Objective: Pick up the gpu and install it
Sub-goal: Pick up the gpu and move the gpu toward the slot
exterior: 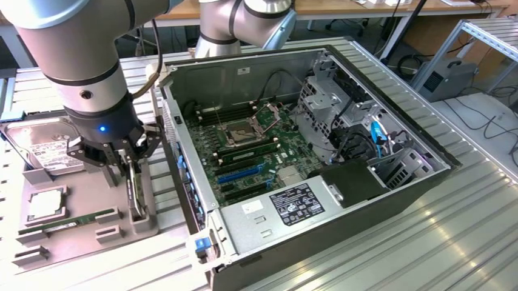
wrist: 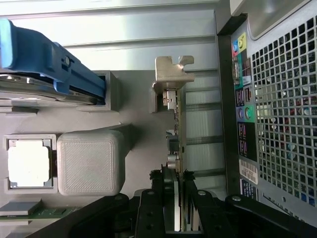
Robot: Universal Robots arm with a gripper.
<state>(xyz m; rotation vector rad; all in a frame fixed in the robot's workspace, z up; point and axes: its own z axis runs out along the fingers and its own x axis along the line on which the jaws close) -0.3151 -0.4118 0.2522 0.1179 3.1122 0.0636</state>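
At the lower left of the exterior view the jaws are clamped on the upper edge of the gpu point(exterior: 137, 197). It stands on its edge in a slot of the grey printed tray point(exterior: 89, 182), just beside the open computer case point(exterior: 340, 242). This upright position, I judge, leaves a free edge for the grip. In the wrist view its silvery bracket point(wrist: 171, 79) is at the far end from the jaws. The hard drive point(exterior: 40, 145), processor point(exterior: 45, 206) and memory stick point(exterior: 69, 223) lie in their own pockets. Everything rests on a ribbed metal bench point(exterior: 461, 242); desks and cables are behind.
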